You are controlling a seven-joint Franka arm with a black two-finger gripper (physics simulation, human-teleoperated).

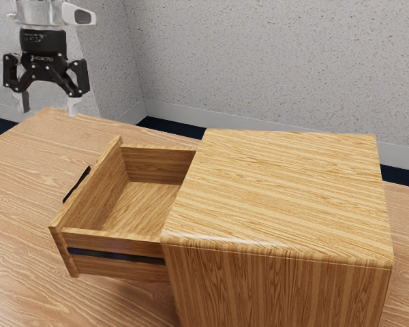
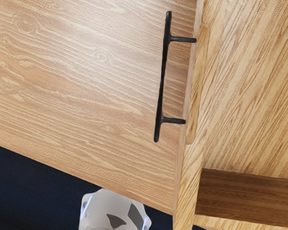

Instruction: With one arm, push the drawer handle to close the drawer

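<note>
High at the exterior view's upper left hangs the black gripper (image 1: 48, 105), its two fingers apart and nothing between them. The wooden drawer (image 1: 108, 234) stands pulled well out of the cabinet (image 1: 286, 184), toward the exterior view's left, and its inside is bare wood. On the drawer's front is a black bar handle (image 1: 76, 184), partly hidden behind the front panel. From above, the wrist view has the whole handle (image 2: 162, 81), fixed by two posts to the drawer front (image 2: 188, 139). The gripper is above and away from the handle, touching nothing.
The wooden table (image 1: 20, 204) carries the cabinet and extends past the drawer front toward the exterior view's left. Behind its far edge rises a speckled wall (image 1: 259, 61). A pale rounded object (image 2: 114, 211) is at the wrist view's lower edge.
</note>
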